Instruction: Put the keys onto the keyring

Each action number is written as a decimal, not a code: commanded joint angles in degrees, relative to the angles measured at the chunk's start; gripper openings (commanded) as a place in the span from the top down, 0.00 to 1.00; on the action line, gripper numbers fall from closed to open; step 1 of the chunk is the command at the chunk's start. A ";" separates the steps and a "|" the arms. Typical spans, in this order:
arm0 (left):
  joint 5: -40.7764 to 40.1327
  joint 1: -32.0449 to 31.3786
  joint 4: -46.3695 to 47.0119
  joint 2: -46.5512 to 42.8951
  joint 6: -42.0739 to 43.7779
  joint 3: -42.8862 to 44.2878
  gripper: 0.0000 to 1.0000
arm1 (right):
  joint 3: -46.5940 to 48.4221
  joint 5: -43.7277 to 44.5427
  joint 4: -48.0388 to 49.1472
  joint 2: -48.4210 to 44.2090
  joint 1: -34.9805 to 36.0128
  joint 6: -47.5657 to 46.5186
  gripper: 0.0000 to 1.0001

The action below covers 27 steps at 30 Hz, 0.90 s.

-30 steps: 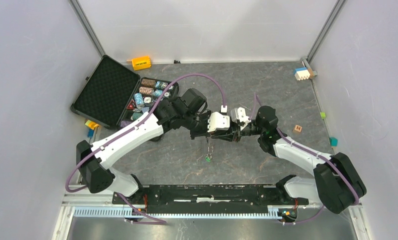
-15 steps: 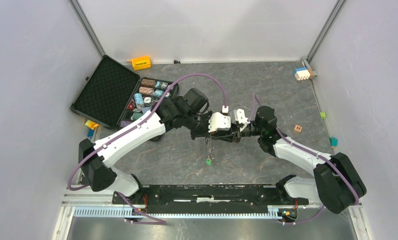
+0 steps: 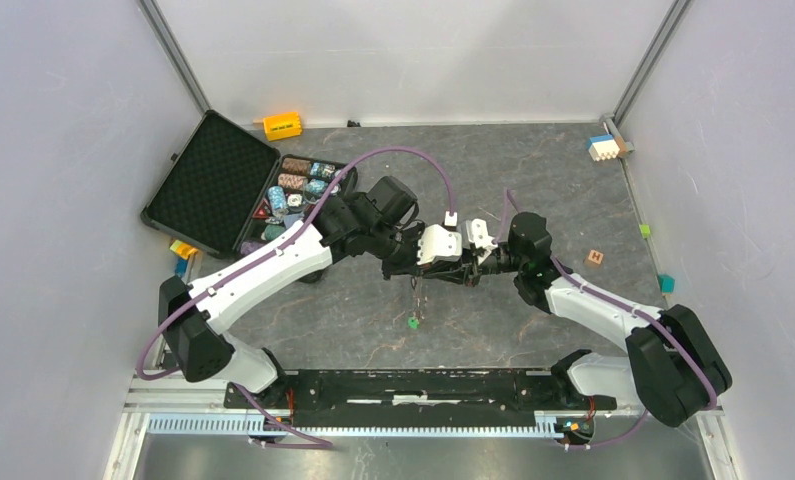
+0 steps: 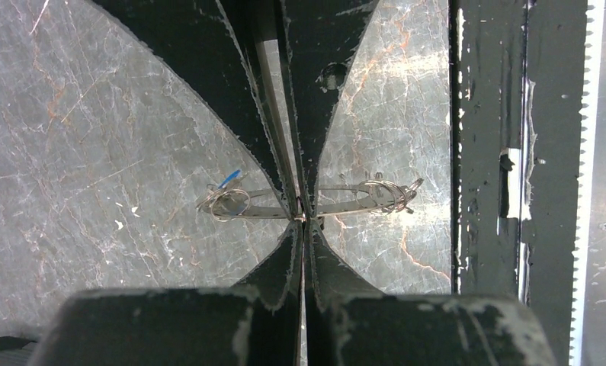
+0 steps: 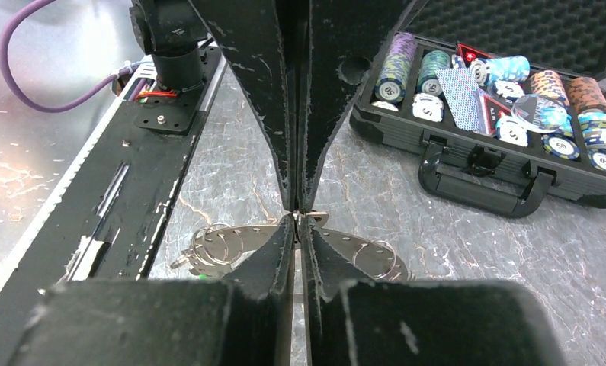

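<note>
The keyring (image 4: pixel 258 207) is a flat grey metal ring with small holes, held in the air above the table. My left gripper (image 4: pixel 300 216) is shut on its edge, and my right gripper (image 5: pixel 297 218) is shut on it from the opposite side, tip to tip. It also shows in the right wrist view (image 5: pixel 235 240). Small split rings (image 4: pixel 386 195) hang on it. A blue sliver (image 4: pixel 229 178) shows at its left end. In the top view a bunch of keys (image 3: pixel 415 298) dangles below the meeting grippers (image 3: pixel 453 270), with the green key (image 3: pixel 411 322) lowest. The black key cannot be told apart.
An open black case (image 3: pixel 218 185) of poker chips (image 5: pixel 505 99) lies at the far left. Coloured blocks sit by the walls: orange (image 3: pixel 282 124), blue and white (image 3: pixel 602 147), and a lettered cube (image 3: pixel 595 257). The black arm rail (image 4: pixel 513 152) runs along the near edge.
Both grippers, still clamped on the keyring, stayed almost in place. The hanging keys swung slightly, and the green key ends a bit lower and further left.
</note>
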 commanded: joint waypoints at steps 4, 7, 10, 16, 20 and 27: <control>3.04 -0.28 0.72 0.29 0.08 2.86 0.98 | 0.68 0.79 0.51 0.86 0.44 -0.38 0.95; 2.96 -0.33 0.71 0.36 0.09 2.69 0.98 | 0.76 0.77 0.43 0.83 0.49 -0.37 1.00; 2.98 -0.31 0.71 0.37 0.21 2.31 0.98 | 1.01 0.88 0.11 0.70 0.49 -0.38 1.00; 3.21 0.40 2.42 -0.80 -0.59 0.50 0.82 | 0.51 1.03 0.37 0.09 0.28 -0.46 1.00; 4.74 2.68 8.20 -5.85 -1.32 -5.20 0.47 | -0.65 0.56 4.97 -0.37 -0.37 3.72 1.00; 8.08 5.27 20.97 -14.94 0.77 -18.90 0.37 | -2.49 -0.79 18.04 -0.33 -1.59 15.26 1.00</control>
